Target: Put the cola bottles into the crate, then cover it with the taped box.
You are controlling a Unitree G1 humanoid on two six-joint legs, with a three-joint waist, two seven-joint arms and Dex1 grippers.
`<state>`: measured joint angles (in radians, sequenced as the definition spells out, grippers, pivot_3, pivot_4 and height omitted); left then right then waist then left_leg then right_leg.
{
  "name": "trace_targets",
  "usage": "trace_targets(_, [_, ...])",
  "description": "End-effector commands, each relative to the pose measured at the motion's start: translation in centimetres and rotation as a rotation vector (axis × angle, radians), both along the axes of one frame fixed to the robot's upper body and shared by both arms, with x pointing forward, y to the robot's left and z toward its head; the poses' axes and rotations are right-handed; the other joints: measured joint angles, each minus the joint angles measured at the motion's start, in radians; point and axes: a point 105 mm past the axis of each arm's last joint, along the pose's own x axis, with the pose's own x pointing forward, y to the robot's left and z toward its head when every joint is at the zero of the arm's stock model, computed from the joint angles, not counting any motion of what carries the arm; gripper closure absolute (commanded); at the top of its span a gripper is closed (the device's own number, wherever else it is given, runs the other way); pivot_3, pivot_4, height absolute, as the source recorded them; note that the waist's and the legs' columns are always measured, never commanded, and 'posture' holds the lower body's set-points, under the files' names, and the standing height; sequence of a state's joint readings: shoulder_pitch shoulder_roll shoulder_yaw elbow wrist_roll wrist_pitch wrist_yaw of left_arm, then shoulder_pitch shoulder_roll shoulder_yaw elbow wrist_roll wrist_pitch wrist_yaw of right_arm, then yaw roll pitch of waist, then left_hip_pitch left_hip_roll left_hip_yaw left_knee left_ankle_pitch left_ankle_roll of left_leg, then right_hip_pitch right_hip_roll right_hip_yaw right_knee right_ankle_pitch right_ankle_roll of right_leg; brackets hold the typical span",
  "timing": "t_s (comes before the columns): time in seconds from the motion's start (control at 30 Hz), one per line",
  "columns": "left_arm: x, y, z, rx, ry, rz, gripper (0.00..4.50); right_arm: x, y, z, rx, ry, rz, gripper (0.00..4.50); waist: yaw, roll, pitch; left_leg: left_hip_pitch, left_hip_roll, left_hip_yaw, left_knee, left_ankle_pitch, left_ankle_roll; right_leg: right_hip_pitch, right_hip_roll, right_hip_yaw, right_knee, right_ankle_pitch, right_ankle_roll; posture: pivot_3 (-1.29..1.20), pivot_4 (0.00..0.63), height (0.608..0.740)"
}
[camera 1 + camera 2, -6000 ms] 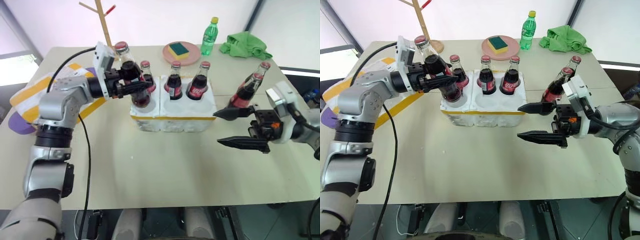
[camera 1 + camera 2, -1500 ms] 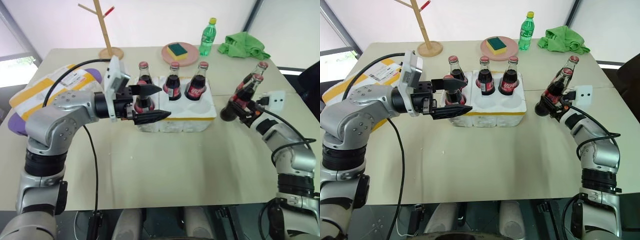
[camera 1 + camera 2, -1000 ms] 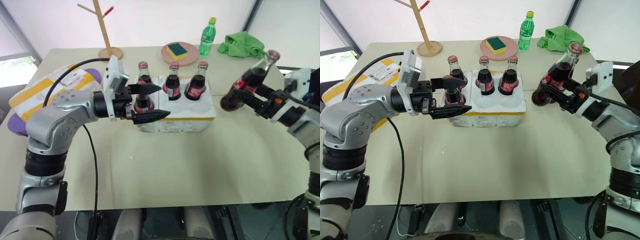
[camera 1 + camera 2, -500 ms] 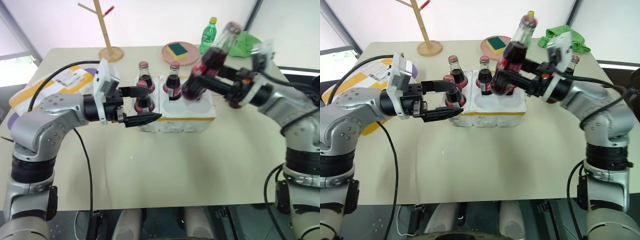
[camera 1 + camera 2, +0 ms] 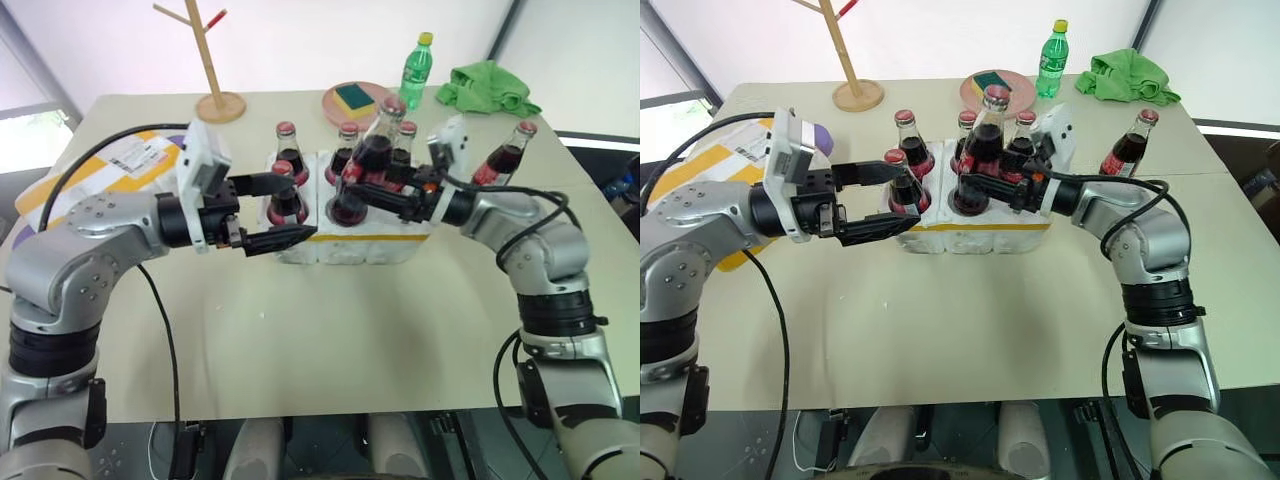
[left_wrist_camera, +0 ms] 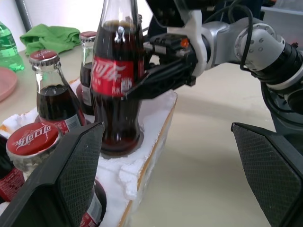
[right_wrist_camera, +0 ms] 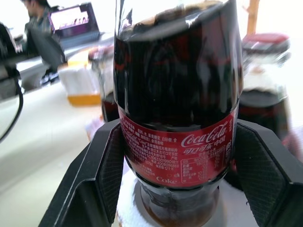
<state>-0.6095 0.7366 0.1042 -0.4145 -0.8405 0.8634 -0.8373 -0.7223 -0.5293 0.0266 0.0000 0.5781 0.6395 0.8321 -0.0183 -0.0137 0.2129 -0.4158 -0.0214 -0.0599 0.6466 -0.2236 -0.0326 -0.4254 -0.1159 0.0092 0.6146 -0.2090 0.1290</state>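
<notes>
Green plastic bottle (image 5: pixel 416 70), pink plate (image 5: pixel 342 107) behind crate (image 5: pixel 372 240), seemingly clear.

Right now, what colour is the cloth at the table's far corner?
Green cloth, best in the right eye view.

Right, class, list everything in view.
low white styrofoam crate: one, yellow-striped; table centre
glass cola bottles: six, dark, red caps; four in crate, one held at crate, one standing right
yellow-taped white styrofoam box: one; table's left edge
green plastic bottle: one, yellow cap; far side
pink plate with sponge: one; far side
green cloth: one; far right
wooden stand: one; far left
left gripper: black, open, beside crate
right gripper: black, shut on cola bottle
</notes>
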Motion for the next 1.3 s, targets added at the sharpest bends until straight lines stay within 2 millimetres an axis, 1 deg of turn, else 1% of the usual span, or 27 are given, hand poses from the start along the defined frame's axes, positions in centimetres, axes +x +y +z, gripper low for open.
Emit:
trace_targets(0.03, [-0.5, 0.1, 1.3, -0.011, -0.057, -0.001, 0.0, -0.3, 0.4, 1.8, -0.019, -0.12, 0.034, 1.82, 0.001, 0.0, 0.0, 0.0, 0.0, 0.0, 0.0, 0.0, 0.0, 0.0, 0.0, 0.0, 0.0, 0.0, 0.0, 0.0, 0.15, 0.74])
trace_targets(0.17, [-0.5, 0.1, 1.3, -0.012, -0.056, -0.003, 0.0, -0.2, 1.0, 0.7, -0.086, -0.137, 0.058, 1.82, 0.001, 0.0, 0.0, 0.0, 0.0, 0.0, 0.0, 0.0, 0.0, 0.0, 0.0, 0.0, 0.0, 0.0, 0.0, 0.0, 0.15, 0.74])
trace_targets(0.23, [-0.5, -0.1, 1.3, -0.014, -0.055, -0.009, 0.0, -0.3, 1.2, -0.3, -0.113, -0.102, 0.078, 0.73, 0.0, 0.0, 0.0, 0.0, 0.0, 0.0, 0.0, 0.0, 0.0, 0.0, 0.0, 0.0, 0.0, 0.0, 0.0, 0.0, 0.15, 0.74])
trace_targets(0.27, [-0.5, -0.1, 1.3, -0.014, -0.055, -0.011, 0.0, -0.4, 1.3, -0.5, -0.12, -0.106, 0.089, 0.28, -0.001, 0.0, 0.0, 0.0, 0.0, 0.0, 0.0, 0.0, 0.0, 0.0, 0.0, 0.0, 0.0, 0.0, 0.0, 0.0, 0.15, 0.74])
trace_targets(0.3, [-0.5, -0.1, 1.3, -0.014, -0.056, -0.012, 0.0, -0.4, 1.4, -0.5, -0.125, -0.116, 0.092, 0.04, -0.001, 0.0, 0.0, 0.0, 0.0, 0.0, 0.0, 0.0, 0.0, 0.0, 0.0, 0.0, 0.0, 0.0, 0.0, 0.0, 0.15, 0.74])
trace_targets(0.4, [-0.5, -0.2, 1.3, -0.015, -0.059, -0.015, 0.0, -0.2, 1.1, -0.1, -0.124, -0.141, 0.07, 0.04, 0.0, 0.0, 0.0, 0.0, 0.0, 0.0, 0.0, 0.0, 0.0, 0.0, 0.0, 0.0, 0.001, 0.0, 0.0, 0.0, 0.15, 0.74])
trace_targets(0.5, [-0.4, -0.3, 1.4, -0.015, -0.061, -0.017, 0.0, 0.1, -0.2, 1.0, -0.097, -0.148, 0.032, 0.04, 0.0, 0.0, 0.0, 0.001, 0.0, 0.0, 0.0, 0.0, 0.0, 0.0, 0.0, 0.0, 0.001, 0.0, 0.0, 0.0, 0.15, 0.74])
trace_targets(0.57, [-0.4, -0.3, 1.3, -0.014, -0.061, -0.019, 0.0, 0.1, -1.4, 1.7, -0.084, -0.154, 0.01, 0.04, 0.003, 0.0, 0.0, 0.0, 0.0, 0.0, 0.0, 0.0, 0.0, 0.0, 0.0, 0.0, 0.001, 0.0, 0.0, 0.0, 0.15, 0.74])
trace_targets(0.67, [-0.3, -0.3, 1.3, -0.012, -0.06, -0.024, 0.0, 0.0, -4.4, 3.3, -0.05, -0.153, -0.054, 0.04, 0.007, 0.0, 0.0, 0.0, 0.0, 0.0, 0.0, 0.0, 0.0, 0.0, 0.0, 0.0, 0.0, 0.0, 0.0, 0.0, 0.15, 0.74])
trace_targets(0.77, [-0.3, -0.4, 1.2, -0.011, -0.058, -0.03, 0.0, -0.9, -8.4, 4.2, -0.042, -0.132, -0.131, 0.04, 0.008, 0.0, 0.0, 0.0, 0.0, 0.0, 0.0, 0.0, 0.0, 0.001, 0.0, 0.0, 0.0, 0.0, 0.0, 0.0, 0.15, 0.74])
trace_targets(0.8, [-0.2, -0.3, 1.2, -0.011, -0.057, -0.032, 0.0, -1.1, -9.3, 4.2, -0.044, -0.122, -0.152, 0.04, 0.008, 0.0, 0.0, 0.0, 0.0, 0.0, 0.0, 0.0, 0.0, 0.001, 0.0, 0.0, 0.0, 0.0, 0.0, 0.0, 0.15, 0.74])
trace_targets(0.87, [-0.1, -0.4, 1.1, -0.011, -0.055, -0.036, 0.0, -2.3, -11.1, 3.8, -0.079, -0.101, -0.164, 0.04, 0.007, 0.0, 0.0, 0.0, 0.0, 0.0, 0.0, 0.0, 0.0, 0.001, 0.0, 0.0, 0.0, 0.0, 0.0, 0.0, 0.15, 0.74])
trace_targets(0.97, [0.3, -0.5, 1.1, -0.014, -0.057, -0.045, 0.0, -4.0, -12.6, 2.7, -0.134, -0.063, -0.176, 0.04, 0.005, 0.0, 0.0, 0.0, 0.0, 0.0, 0.0, 0.0, 0.0, 0.001, 0.0, 0.0, 0.0, -0.002, -0.003, 0.0, 0.15, 0.74])
trace_targets(1.0, [0.4, -0.7, 1.2, -0.017, -0.059, -0.052, 0.0, -4.0, -13.5, 2.4, -0.134, -0.04, -0.226, 0.04, 0.0, 0.0, 0.0, 0.0, 0.0, 0.0, 0.0, 0.0, 0.0, 0.001, 0.0, 0.0, 0.0, -0.002, -0.003, 0.0, 0.15, 0.74])
trace_targets(1.07, [0.6, -1.0, 1.3, -0.02, -0.062, -0.067, 0.0, -4.0, -15.1, 2.1, -0.141, -0.048, -0.322, 0.04, -0.001, 0.0, 0.0, 0.001, 0.0, 0.001, 0.001, 0.0, 0.0, 0.001, 0.0, 0.001, 0.0, -0.002, -0.003, 0.0, 0.15, 0.74])
trace_targets(1.1, [0.6, -1.0, 1.3, -0.02, -0.063, -0.071, 0.0, -4.1, -15.6, 2.1, -0.142, -0.052, -0.352, 0.04, -0.001, 0.0, 0.0, 0.001, 0.0, 0.001, 0.001, 0.0, 0.0, 0.001, 0.0, 0.001, 0.001, -0.001, -0.003, 0.0, 0.15, 0.74])
trace_targets(1.17, [0.7, -1.2, 1.3, -0.02, -0.065, -0.082, 0.0, -4.2, -17.2, 1.2, -0.194, -0.046, -0.42, 0.04, 0.001, 0.0, 0.0, 0.001, 0.0, 0.002, 0.001, 0.0, 0.0, 0.001, 0.0, 0.001, 0.001, -0.001, -0.004, 0.0, 0.15, 0.74])
trace_targets(1.2, [0.7, -1.3, 1.3, -0.019, -0.066, -0.084, 0.0, -4.3, -17.6, 1.0, -0.211, -0.045, -0.436, 0.04, 0.003, 0.0, 0.0, 0.001, 0.0, 0.002, 0.001, 0.0, 0.0, 0.001, 0.0, 0.001, 0.001, -0.001, -0.004, 0.0, 0.15, 0.74])
trace_targets(1.3, [0.8, -1.5, 1.3, -0.021, -0.068, -0.095, 0.0, -3.5, -19.3, 0.6, -0.192, -0.055, -0.549, 0.04, 0.002, 0.0, 0.0, 0.001, 0.0, 0.002, 0.001, 0.0, 0.0, 0.001, 0.0, 0.001, 0.0, -0.001, -0.004, 0.0, 0.15, 0.74])
